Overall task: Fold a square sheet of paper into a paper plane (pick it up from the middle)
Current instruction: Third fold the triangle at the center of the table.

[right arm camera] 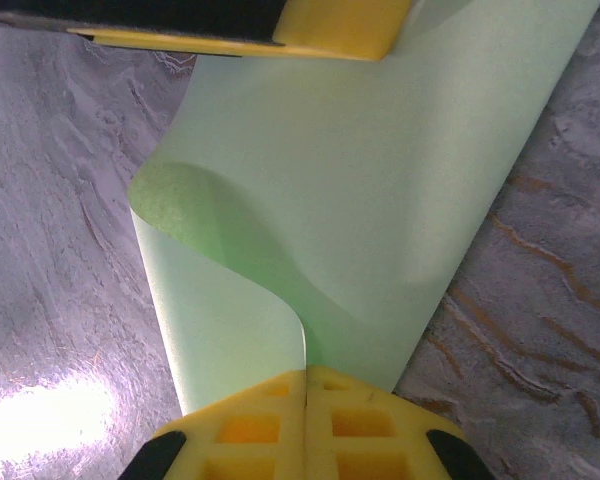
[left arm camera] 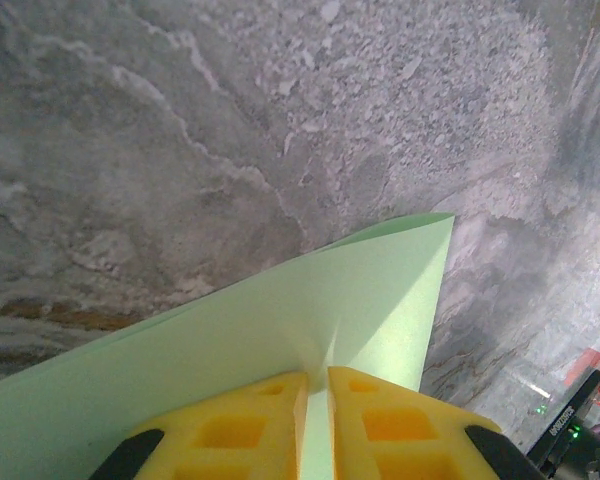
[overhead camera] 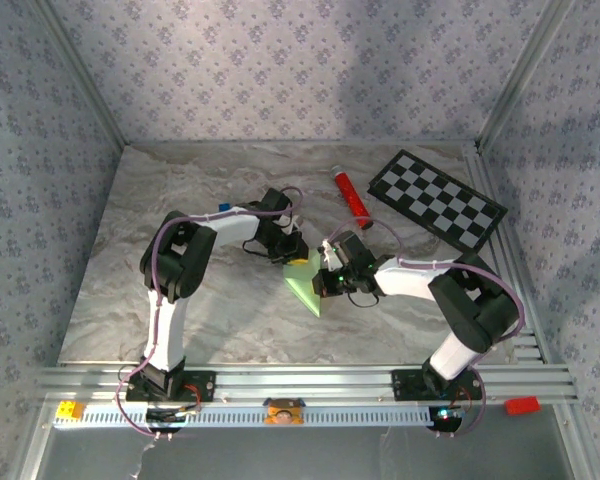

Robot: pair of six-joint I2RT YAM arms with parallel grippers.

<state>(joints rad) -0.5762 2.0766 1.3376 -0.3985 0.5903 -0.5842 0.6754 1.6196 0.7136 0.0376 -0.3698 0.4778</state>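
Over the grey marble table (overhead camera: 130, 200), we see the thin pale green square sheet of paper (overhead camera: 305, 284) pinched tight in the right gripper (right arm camera: 307, 376), with the left gripper's fingers slightly parted over it.

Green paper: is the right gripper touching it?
Touching. The right wrist view shows the right gripper shut on the green paper, whose edge runs in between the closed jaws.

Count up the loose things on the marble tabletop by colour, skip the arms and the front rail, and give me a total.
Green: 1, paper
Red: 1, tube
Black-and-white: 1, checkerboard
Blue: 1, small square
Total: 4
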